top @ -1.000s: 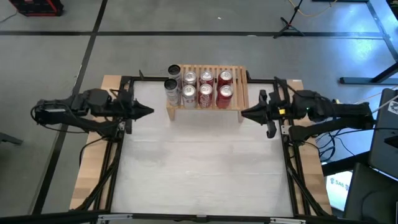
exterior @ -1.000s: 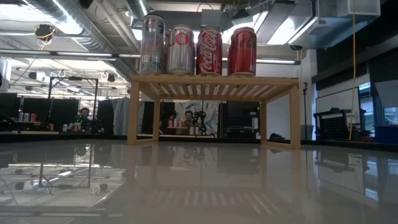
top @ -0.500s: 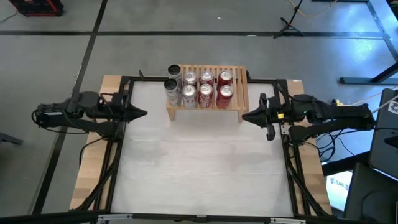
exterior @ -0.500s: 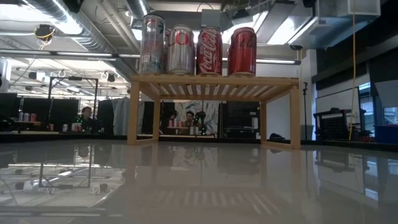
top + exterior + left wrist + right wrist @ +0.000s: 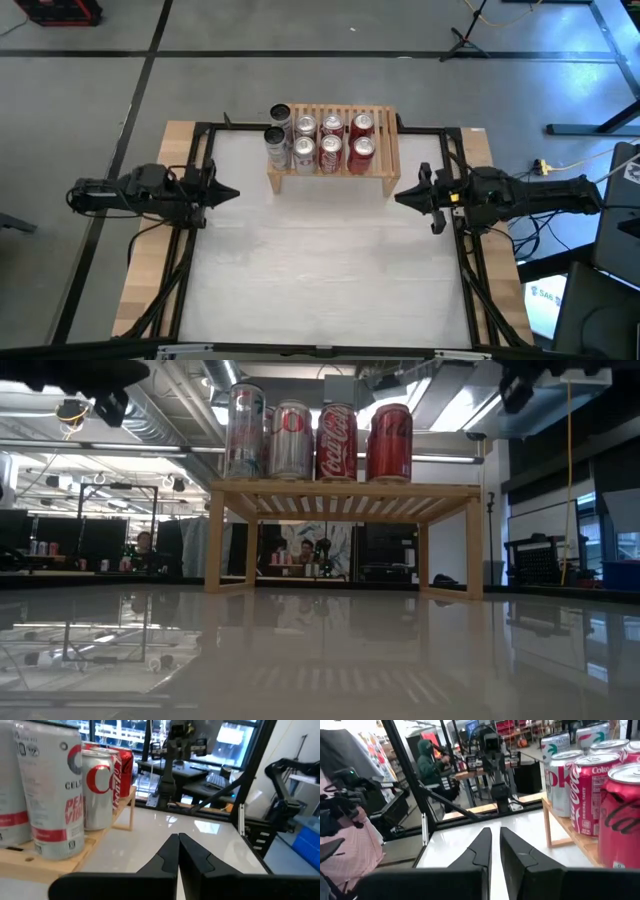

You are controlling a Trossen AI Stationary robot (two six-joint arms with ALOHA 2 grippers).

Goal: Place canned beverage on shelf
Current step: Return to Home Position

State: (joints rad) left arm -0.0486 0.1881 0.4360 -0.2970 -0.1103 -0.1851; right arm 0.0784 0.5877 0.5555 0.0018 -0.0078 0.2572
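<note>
The pale wooden slatted shelf (image 5: 332,142) stands at the table's far middle on its side legs (image 5: 228,540). Several cans (image 5: 331,138) stand upright on its top in two rows, red and silver, with two taller silver cans (image 5: 277,128) at its left end; they also show in the low view (image 5: 318,440). My left gripper (image 5: 233,192) is shut and empty, left of and nearer than the shelf. My right gripper (image 5: 399,196) is shut and empty, right of and nearer than the shelf. Both point inward toward each other.
The white table top (image 5: 320,260) lies bare between the arms and the near edge. A black frame (image 5: 200,135) runs along the table's sides. People show in the room beyond, in the low view (image 5: 143,545) and the right wrist view (image 5: 427,762).
Both grippers have drawn back from the shelf, staying shut. My left gripper has gone toward the table's left and near edges, my right gripper toward the right and near edges. The cans and shelf have stayed put.
</note>
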